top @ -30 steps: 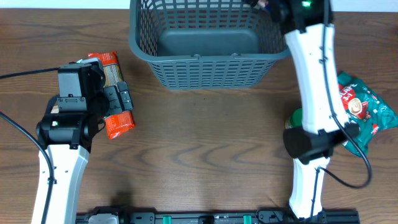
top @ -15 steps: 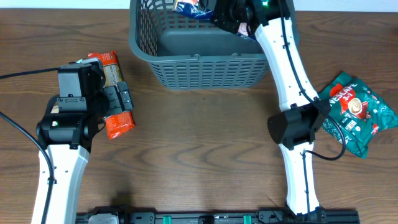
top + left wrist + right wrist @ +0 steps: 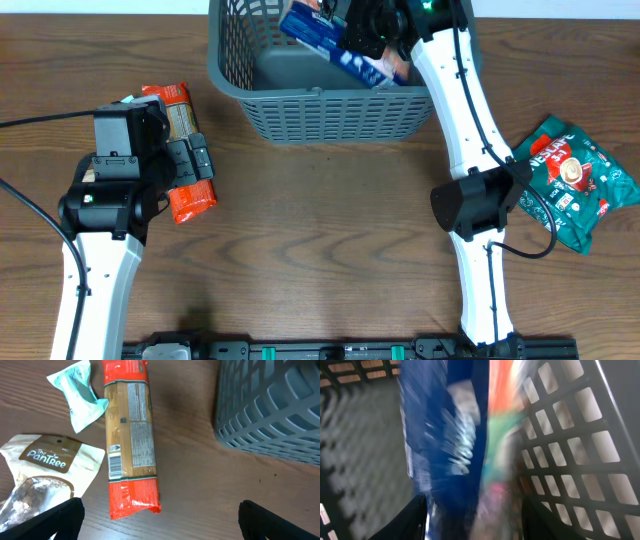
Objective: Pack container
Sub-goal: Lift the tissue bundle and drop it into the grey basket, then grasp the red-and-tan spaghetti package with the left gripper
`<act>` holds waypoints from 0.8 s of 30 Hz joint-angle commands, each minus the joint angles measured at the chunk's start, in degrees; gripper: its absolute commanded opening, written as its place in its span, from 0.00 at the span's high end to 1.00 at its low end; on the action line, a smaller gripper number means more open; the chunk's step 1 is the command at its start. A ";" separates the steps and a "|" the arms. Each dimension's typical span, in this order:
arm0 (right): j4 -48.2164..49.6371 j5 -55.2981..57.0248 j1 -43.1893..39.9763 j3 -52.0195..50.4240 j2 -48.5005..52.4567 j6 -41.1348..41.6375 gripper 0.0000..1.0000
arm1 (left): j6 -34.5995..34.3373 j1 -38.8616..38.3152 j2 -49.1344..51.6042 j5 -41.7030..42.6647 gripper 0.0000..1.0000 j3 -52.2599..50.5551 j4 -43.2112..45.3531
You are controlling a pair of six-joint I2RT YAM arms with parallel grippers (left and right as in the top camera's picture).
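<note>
The dark grey lattice basket stands at the table's back centre; it also shows in the left wrist view and the right wrist view. My right gripper is inside the basket's right side. A blue snack pack hangs tilted below it. In the right wrist view the pack is motion-blurred between my spread fingers. My left gripper is open and empty, hovering over an orange-red pasta pack that lies on the table left of the basket.
A green and red snack bag lies at the right edge. A small teal packet and a white bag with a brown label lie left of the pasta pack. Wooden table surface spans the front.
My right arm moved down into the basket with the blue pack. The pack has since dropped lower and tilted inside the basket. The left arm has not moved.
</note>
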 commanded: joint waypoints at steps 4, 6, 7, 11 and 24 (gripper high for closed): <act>-0.70 -1.07 0.39 0.74 -0.15 1.81 0.50 | 1.16 0.24 0.04 -0.66 0.02 1.25 -0.15; -0.70 -1.09 0.39 0.74 -0.17 2.95 0.43 | 1.16 0.24 0.04 -0.66 0.01 1.25 -0.15; -0.70 -1.14 0.42 0.76 -0.20 3.98 0.37 | 1.16 0.24 0.04 -0.68 0.01 1.25 -0.17; -0.26 -3.78 0.46 0.79 -1.60 5.95 0.01 | 1.16 0.24 0.04 -0.68 0.02 1.25 -0.26; 5.27 4.85 -11.06 0.87 -22.12 41.29 0.01 | -4.74 1.44 1.11 -2.23 0.02 6.69 -9.29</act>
